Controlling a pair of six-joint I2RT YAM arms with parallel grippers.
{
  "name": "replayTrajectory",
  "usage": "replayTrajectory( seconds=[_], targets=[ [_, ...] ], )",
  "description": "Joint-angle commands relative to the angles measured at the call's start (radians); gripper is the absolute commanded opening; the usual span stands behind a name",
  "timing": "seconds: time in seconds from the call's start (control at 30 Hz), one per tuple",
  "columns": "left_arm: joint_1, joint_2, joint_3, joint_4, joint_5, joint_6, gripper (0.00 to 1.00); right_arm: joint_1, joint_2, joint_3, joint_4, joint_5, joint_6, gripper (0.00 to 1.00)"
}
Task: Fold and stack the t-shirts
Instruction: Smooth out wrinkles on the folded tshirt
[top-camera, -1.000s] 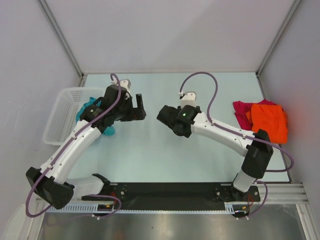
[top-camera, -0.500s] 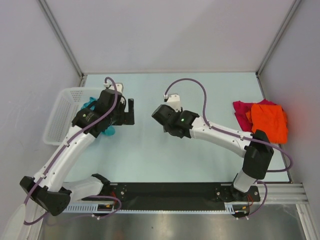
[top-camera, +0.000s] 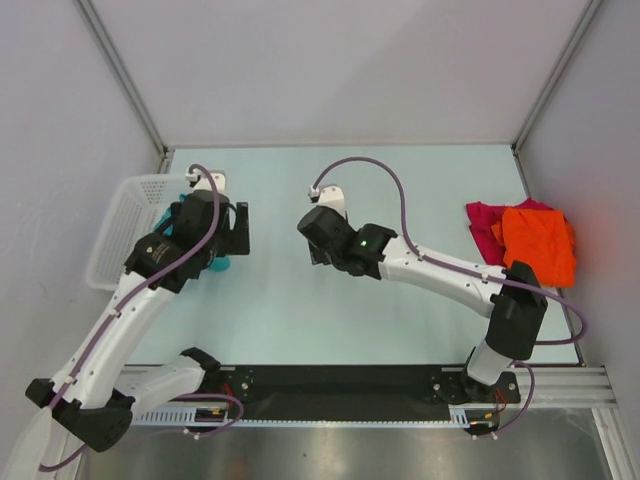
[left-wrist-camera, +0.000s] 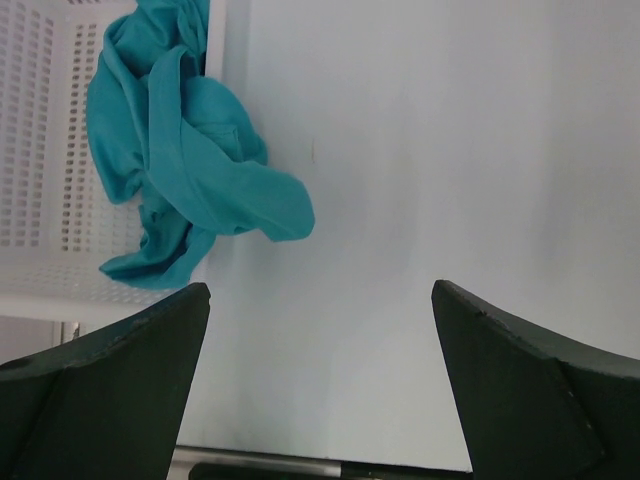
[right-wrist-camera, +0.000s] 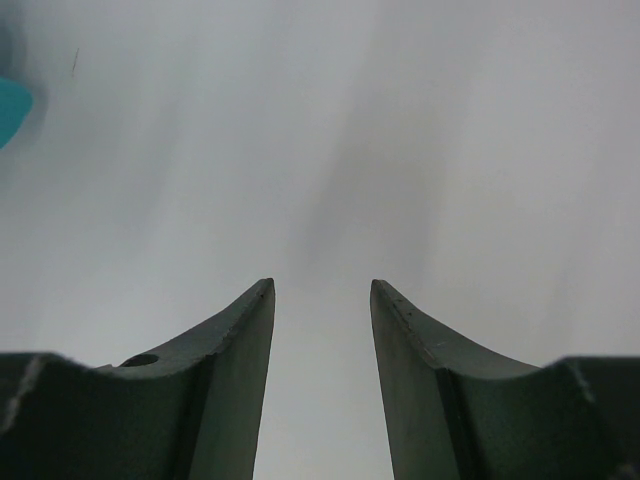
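A crumpled teal t-shirt (left-wrist-camera: 185, 170) hangs over the rim of the white mesh basket (left-wrist-camera: 40, 150) and spills onto the table; from above only bits of the teal t-shirt (top-camera: 220, 264) show under my left arm. My left gripper (left-wrist-camera: 320, 288) is open wide with nothing between its fingers, just right of that shirt; in the top view the left gripper (top-camera: 240, 228) hovers beside the basket. My right gripper (right-wrist-camera: 321, 283) is open and empty over bare table, and the right gripper (top-camera: 314, 243) sits mid-table. An orange t-shirt (top-camera: 540, 245) lies folded on a red t-shirt (top-camera: 484, 226) at the right.
The basket (top-camera: 125, 230) stands at the table's left edge against the grey wall. Grey walls close in the table at the back and both sides. A black rail (top-camera: 340, 385) with the arm bases runs along the near edge.
Both arms have swung left. My left gripper has moved from mid-table toward the basket and the teal shirt, and my right gripper has followed to the left. Neither opening has changed.
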Motion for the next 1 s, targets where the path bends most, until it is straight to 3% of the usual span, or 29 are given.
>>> replayTrajectory(
  seconds=[0.0,0.57,0.97],
  targets=[
    [0.020,0.033,-0.011,-0.036,-0.060,0.017,1.00,0.036,-0.009,-0.044,0.023,-0.017,0.015,0.49],
    [0.090,0.041,-0.006,-0.055,-0.010,-0.009,0.99,0.111,-0.116,-0.254,0.149,-0.090,0.103,0.48],
    [0.325,0.052,-0.002,-0.068,0.139,-0.029,1.00,0.115,-0.153,-0.246,0.131,-0.077,0.087,0.48]
  ],
)
